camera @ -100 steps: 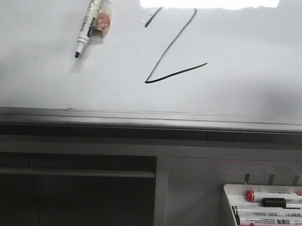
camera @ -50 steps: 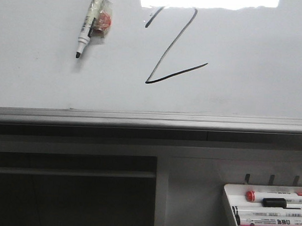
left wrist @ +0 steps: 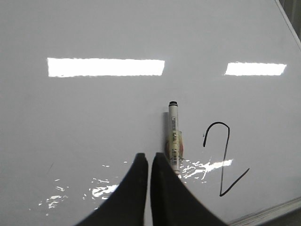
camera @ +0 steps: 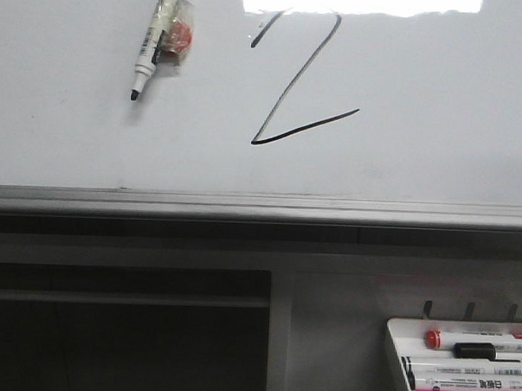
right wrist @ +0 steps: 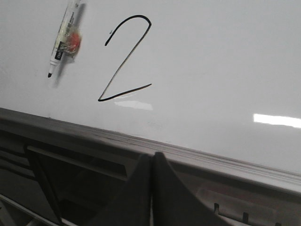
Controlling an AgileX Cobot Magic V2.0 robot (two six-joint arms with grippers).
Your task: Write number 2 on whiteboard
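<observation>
The whiteboard [camera: 420, 124] fills the upper front view, with a grey rail [camera: 260, 208] below it. The black number 2 [camera: 296, 80] is drawn on it, its top lost in glare. It also shows in the left wrist view [left wrist: 225, 160] and the right wrist view [right wrist: 124, 61]. A white marker [camera: 150, 48] with an orange lump taped to it lies against the board, left of the 2, tip uncapped. My left gripper [left wrist: 149, 156] is shut and empty, well back from the marker [left wrist: 173, 136]. My right gripper [right wrist: 152, 155] is shut and empty, in front of the rail [right wrist: 94, 134].
A small white tray [camera: 398, 340] holding several markers [camera: 470, 369] hangs at the lower right under the board. A dark open recess [camera: 125, 328] lies under the rail at the lower left. Neither arm shows in the front view.
</observation>
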